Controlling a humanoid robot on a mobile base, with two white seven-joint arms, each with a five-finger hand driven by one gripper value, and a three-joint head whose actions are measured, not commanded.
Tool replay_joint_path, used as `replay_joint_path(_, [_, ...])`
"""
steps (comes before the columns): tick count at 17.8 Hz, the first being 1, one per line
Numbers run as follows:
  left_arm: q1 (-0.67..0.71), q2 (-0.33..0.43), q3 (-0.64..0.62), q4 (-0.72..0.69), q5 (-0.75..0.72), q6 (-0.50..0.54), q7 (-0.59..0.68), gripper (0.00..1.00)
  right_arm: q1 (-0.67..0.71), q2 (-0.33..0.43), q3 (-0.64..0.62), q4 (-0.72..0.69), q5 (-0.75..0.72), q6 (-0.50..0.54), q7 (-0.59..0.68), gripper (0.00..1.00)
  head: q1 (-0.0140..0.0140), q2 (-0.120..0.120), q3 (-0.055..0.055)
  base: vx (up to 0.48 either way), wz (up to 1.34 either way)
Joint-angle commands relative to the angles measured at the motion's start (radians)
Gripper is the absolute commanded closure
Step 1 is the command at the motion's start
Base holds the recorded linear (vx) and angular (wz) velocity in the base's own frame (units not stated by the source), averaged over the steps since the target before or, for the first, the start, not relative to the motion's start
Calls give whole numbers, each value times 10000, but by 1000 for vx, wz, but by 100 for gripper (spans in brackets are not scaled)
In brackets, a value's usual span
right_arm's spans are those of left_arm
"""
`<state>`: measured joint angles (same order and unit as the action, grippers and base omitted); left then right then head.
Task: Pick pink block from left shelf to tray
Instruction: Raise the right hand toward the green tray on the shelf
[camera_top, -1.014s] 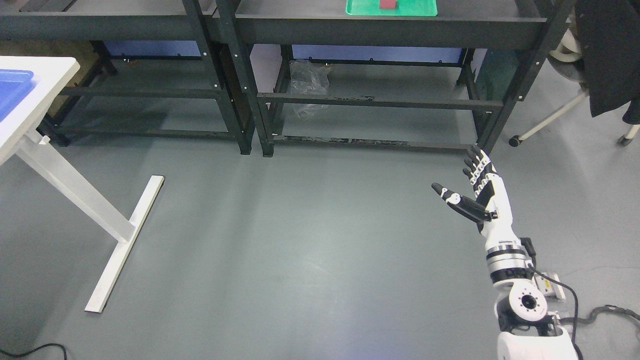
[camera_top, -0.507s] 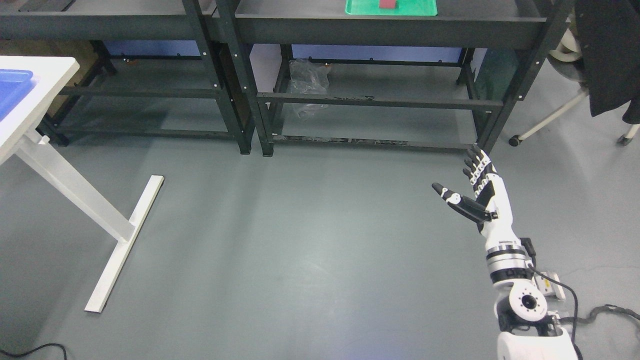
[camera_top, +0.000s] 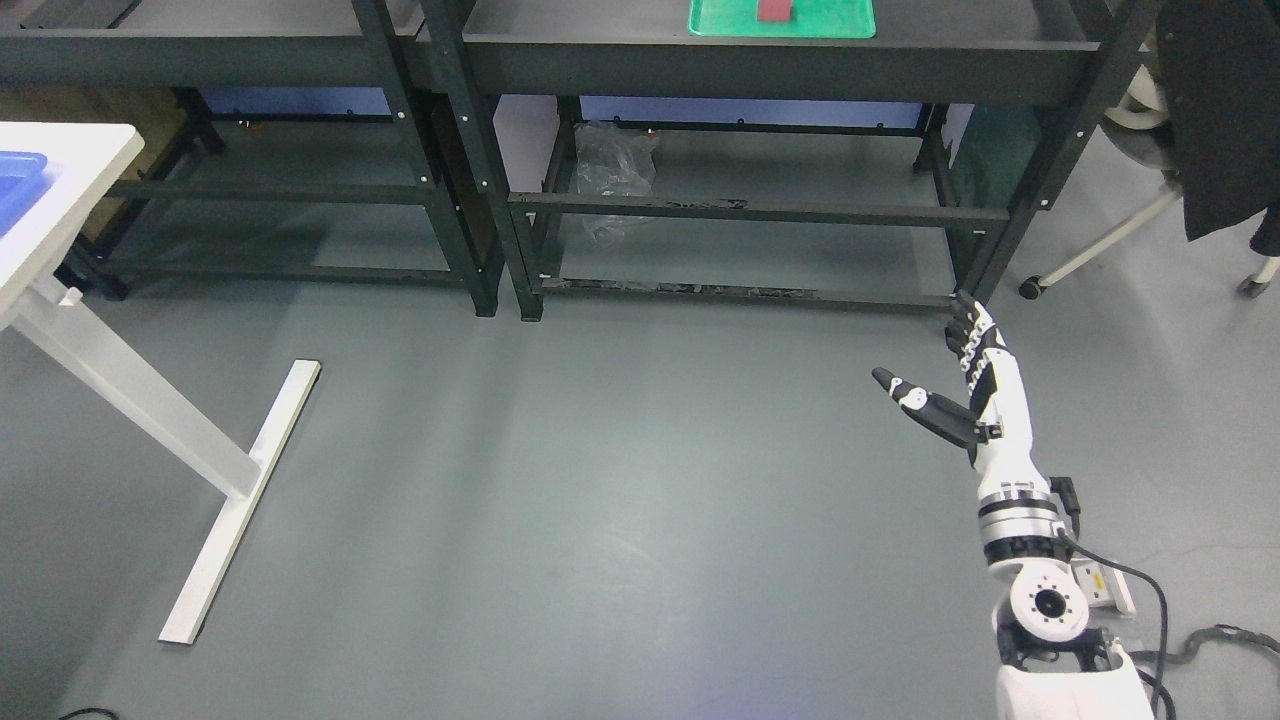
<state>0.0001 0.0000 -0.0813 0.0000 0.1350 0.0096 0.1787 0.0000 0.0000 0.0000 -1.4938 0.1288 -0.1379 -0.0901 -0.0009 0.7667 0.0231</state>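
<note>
Two dark metal shelf units stand side by side along the top of the head view, the left shelf (camera_top: 200, 45) and the right shelf (camera_top: 780, 60), both on a plain grey floor (camera_top: 600, 480). On the top board of the right unit lies a green tray (camera_top: 840, 20), cut by the upper edge of the picture, and on it sits the pink block (camera_top: 775, 10), reddish in this light and only partly in view. Crumpled clear plastic (camera_top: 612, 170) rests on the lower level of the right unit, toward its left side. At the left edge a white table (camera_top: 70, 190) comes in, its leg running down to a long flat foot (camera_top: 240, 500) on the floor; a blue bin (camera_top: 20, 185) sits on its top, mostly out of frame. At the upper right a dark garment (camera_top: 1215, 110) hangs over a wheeled chair (camera_top: 1080, 255).

One arm shows: the right arm rises from the lower right corner, white with black joints, a black cable (camera_top: 1160, 610) trailing from it to the floor. The right hand (camera_top: 960, 385) is held above the floor in front of the right unit's front right leg, well below and apart from the tray. Its fingers (camera_top: 968, 330) are stretched out together toward the shelf, the thumb (camera_top: 915, 400) spread off to the left, palm unclenched and holding nothing.
</note>
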Motion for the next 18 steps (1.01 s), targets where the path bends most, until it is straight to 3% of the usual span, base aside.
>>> replay_joint_path(1, [-292,175,0,-175,0,-4,8,0,-291,-175,397,-79,7955,14,-1139,0,0,0,0,167,-15])
replay_joint_path(6, [-292,175,0,-175,0,-4,8,0,-123,-175,874,-554,11440,841,-941,0,0,0,0,198,-90])
replay_joint_path(9, [-292,175,0,-175,0,-4,8,0,-93,-175,767,-677,11277,903,-772,0,0,0,0,224,-140])
replay_joint_path(12, [-292,175,0,-175,0,-4,8,0,-62,-175,644,-738,9744,843,-878,0,0,-1,0,189,-119])
replay_joint_path(18, [-292,175,0,-175,0,-4,8,0,-77,-175,230,-1091,9742,689,-1001,0,0,-1,0,191,108])
